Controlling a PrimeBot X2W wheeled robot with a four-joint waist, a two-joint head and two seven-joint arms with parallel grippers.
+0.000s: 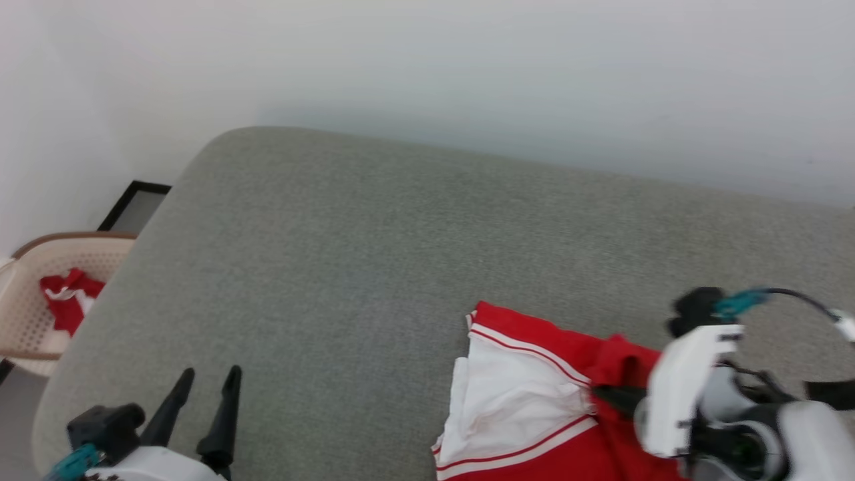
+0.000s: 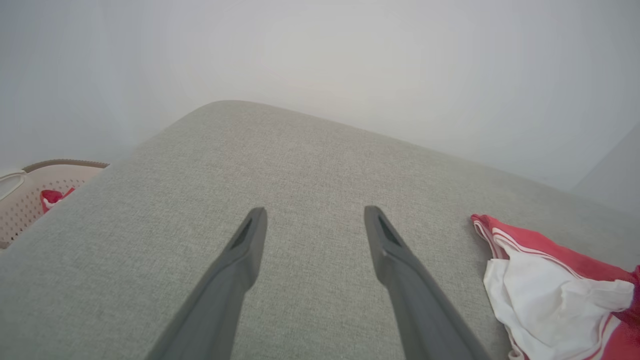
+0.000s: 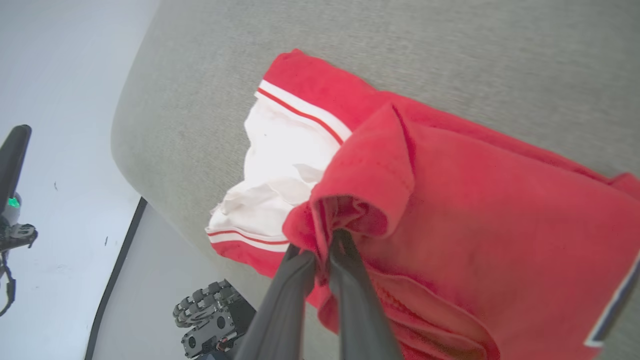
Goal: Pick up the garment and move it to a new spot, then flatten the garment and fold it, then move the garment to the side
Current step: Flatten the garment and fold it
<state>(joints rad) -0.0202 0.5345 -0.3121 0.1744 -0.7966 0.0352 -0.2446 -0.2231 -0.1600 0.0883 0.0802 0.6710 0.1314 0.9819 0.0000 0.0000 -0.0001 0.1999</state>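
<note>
The garment (image 1: 528, 394), a red shirt with a white sleeve and red-white striped trim, lies bunched on the grey padded surface (image 1: 347, 267) at the lower right of the head view. My right gripper (image 3: 320, 247) is shut on a raised fold of its red cloth, its dark fingers (image 1: 618, 399) pointing left into the fabric. The white sleeve (image 3: 280, 170) spreads out beyond the pinched fold. My left gripper (image 1: 210, 381) stands open at the lower left above bare grey padding, well to the left of the garment (image 2: 545, 285), with nothing between its fingers (image 2: 240, 250).
A beige perforated basket (image 1: 27, 314) holding another red-and-white cloth (image 1: 67, 297) sits on the floor past the surface's left edge. A dark strip runs along the foot of the wall there. A white wall runs behind the surface. A black mechanical hand (image 3: 210, 320) rests on the floor below the edge.
</note>
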